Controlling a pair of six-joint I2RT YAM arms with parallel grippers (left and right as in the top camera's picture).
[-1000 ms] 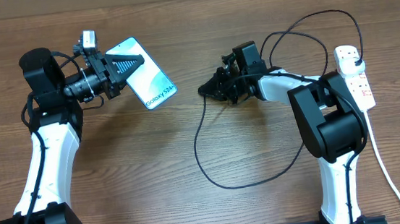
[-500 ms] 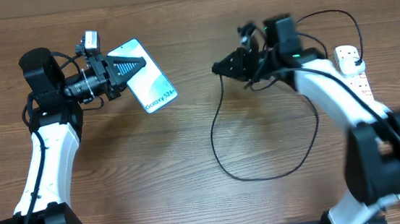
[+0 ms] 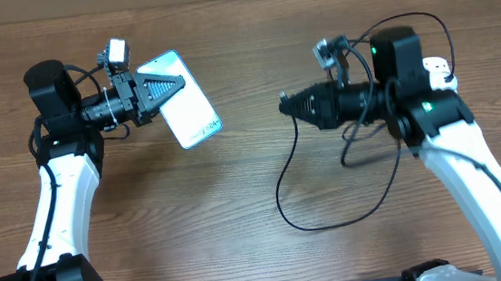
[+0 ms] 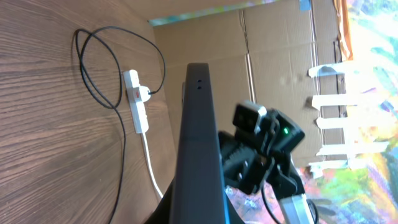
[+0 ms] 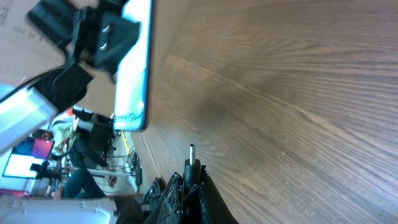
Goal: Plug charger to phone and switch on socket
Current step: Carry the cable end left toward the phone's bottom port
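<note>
The phone (image 3: 190, 109) is held off the table at the upper left, its light blue screen facing up, with my left gripper (image 3: 160, 86) shut on its near end. In the left wrist view the phone (image 4: 198, 137) shows edge-on, its end pointing at the right arm. My right gripper (image 3: 289, 105) is shut on the charger's connector, whose tip (image 5: 191, 152) points toward the back of the table, a gap apart from the phone. The charger's black cable (image 3: 283, 197) loops down over the table. The socket (image 4: 135, 102) lies at the far right with the white plug (image 4: 145, 93) in it; overhead, only its end (image 3: 438, 66) shows behind my right arm.
The socket's thick white cord (image 4: 149, 165) runs toward the table's front edge. Cardboard walls (image 4: 280, 56) stand behind the table. The wooden table (image 3: 149, 222) lies bare between the two arms below the cable loop.
My right arm has lifted and swung right with the connector, now pointing toward the back of the table. The cable loop has shifted right. The phone has tilted slightly.
</note>
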